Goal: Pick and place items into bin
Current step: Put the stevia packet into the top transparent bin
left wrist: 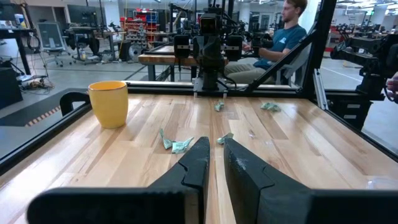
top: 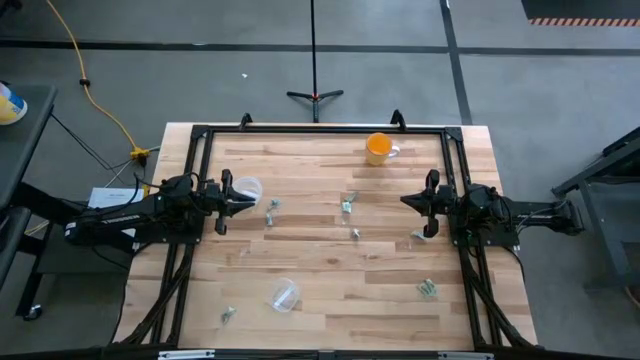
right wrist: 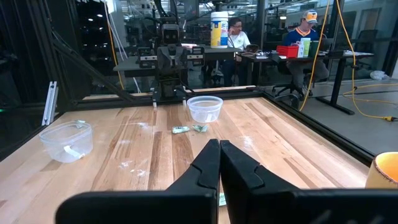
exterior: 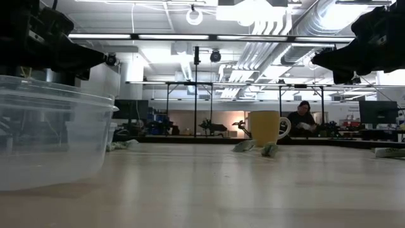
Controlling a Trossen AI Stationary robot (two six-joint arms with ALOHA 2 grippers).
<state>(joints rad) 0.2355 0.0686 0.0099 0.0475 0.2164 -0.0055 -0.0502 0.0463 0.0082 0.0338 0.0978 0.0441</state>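
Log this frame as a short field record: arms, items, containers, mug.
left gripper: at table's left, part open, empty
right gripper: at table's right, shut, empty
items: small silvery pieces scattered on the table, none visibly in a container
containers: clear tub by left gripper; another near front edge
mug: orange, upright, far side

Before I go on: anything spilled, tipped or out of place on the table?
Nothing looks spilled or damaged. The small pieces lie scattered loose over the wood. One clear bin and the second clear bin sit upright, as does the orange mug at the far edge. The left tool and right tool hover at the sides.
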